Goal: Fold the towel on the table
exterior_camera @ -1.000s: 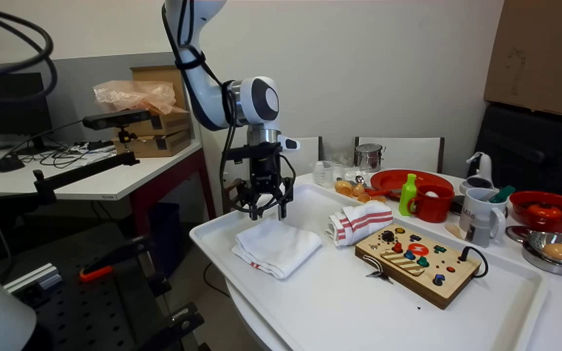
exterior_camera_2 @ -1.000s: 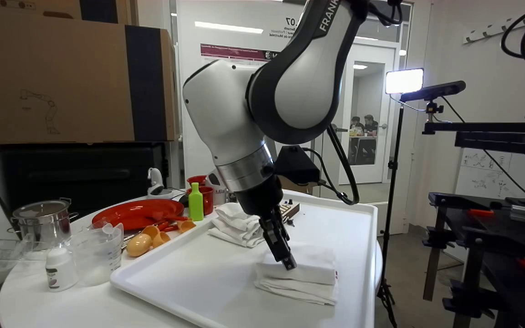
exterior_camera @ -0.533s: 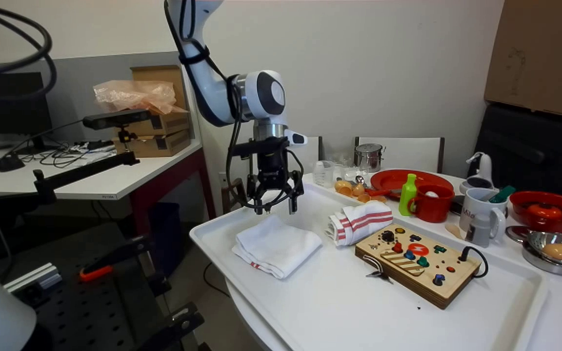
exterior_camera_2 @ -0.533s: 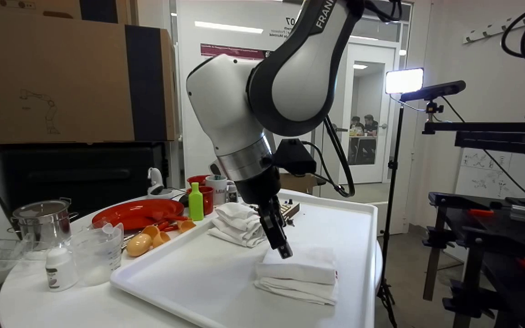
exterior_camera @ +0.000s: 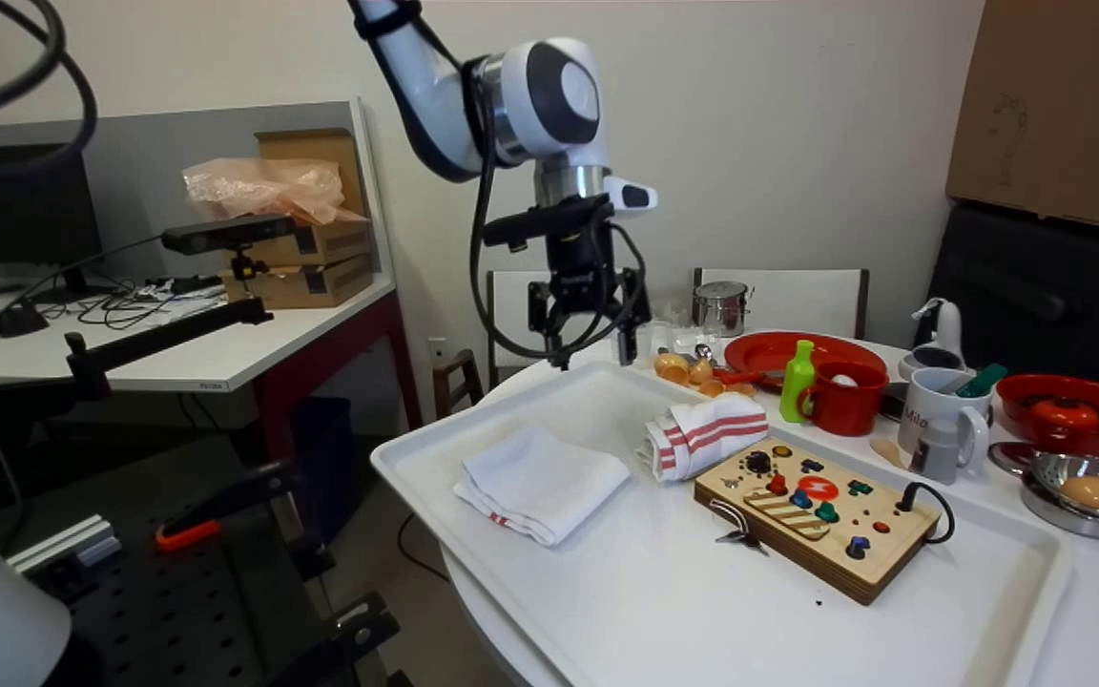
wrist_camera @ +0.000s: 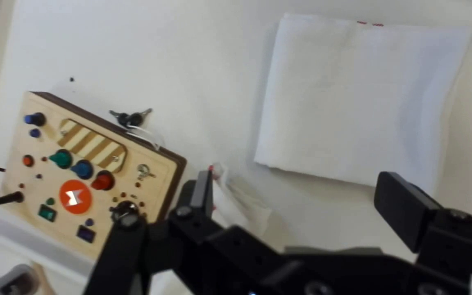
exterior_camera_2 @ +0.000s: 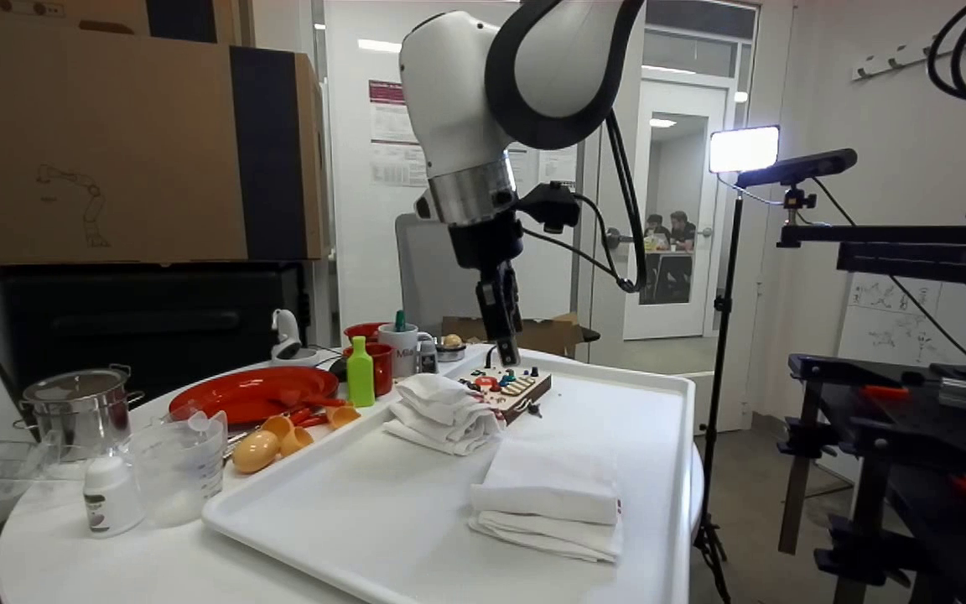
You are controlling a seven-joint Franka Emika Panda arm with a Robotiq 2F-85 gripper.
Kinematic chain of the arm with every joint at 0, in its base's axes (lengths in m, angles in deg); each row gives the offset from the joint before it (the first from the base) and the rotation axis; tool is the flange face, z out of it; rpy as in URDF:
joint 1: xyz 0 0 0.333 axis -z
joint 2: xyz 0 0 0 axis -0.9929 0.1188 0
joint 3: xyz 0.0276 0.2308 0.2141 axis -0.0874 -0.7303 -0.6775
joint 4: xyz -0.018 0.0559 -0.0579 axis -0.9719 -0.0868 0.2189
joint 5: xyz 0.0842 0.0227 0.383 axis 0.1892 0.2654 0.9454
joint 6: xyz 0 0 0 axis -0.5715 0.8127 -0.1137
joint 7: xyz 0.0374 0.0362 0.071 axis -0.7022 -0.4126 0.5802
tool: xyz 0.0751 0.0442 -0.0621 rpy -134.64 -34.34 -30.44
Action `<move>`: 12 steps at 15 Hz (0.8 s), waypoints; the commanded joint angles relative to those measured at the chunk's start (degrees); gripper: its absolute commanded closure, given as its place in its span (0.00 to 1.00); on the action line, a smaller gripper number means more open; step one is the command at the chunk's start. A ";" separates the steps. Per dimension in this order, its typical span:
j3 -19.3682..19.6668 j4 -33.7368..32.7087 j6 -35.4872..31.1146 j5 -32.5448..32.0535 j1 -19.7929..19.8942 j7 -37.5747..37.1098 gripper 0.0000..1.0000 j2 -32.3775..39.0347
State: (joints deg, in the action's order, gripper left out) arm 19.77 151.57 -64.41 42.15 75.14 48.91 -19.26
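Hanging above the tray with its tips pointing down, the gripper holds its two fingers spread wide apart. In both exterior views the white arm reaches down to it from overhead. Well below it and off to one side lies the white towel, folded into a flat, squarish stack of layers and resting on the tray near an edge; a bit of red trim shows along one side. Near it sits the striped towel, folded into a thicker bundle with red bands across it; in the wrist view the fingers partly hide it. Just beside this bundle is a wooden box covered in coloured knobs, with a black cord running into its top; whether box and bundle touch is hard to tell. Both towels and the box rest in the tray, which sits on a round white table. Past the tray's rim, a green bottle, a red cup and a white mug stand close together, with a red plate near them. A brown egg and open shells lie by the tray too, and farther along stand a metal pot and a clear measuring cup.
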 commanded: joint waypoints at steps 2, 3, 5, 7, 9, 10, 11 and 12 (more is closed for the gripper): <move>5.37 6.22 -5.75 -6.19 -1.01 -9.63 0.00 -7.28; 6.55 6.86 -6.58 -8.23 -1.43 -12.34 0.00 -8.12; 8.57 8.43 -7.98 -12.30 -2.01 -18.16 0.00 -9.79; 6.70 5.63 -6.22 -10.24 -0.20 -14.68 0.00 -7.44; 7.03 6.52 -6.66 -11.02 -0.20 -16.14 0.00 -8.26; 7.02 6.73 -6.71 -11.06 -0.27 -16.31 0.00 -8.43; 7.00 6.84 -6.73 -11.07 -0.37 -16.39 0.00 -8.49; 7.00 6.87 -6.73 -11.08 -0.45 -16.45 0.00 -8.51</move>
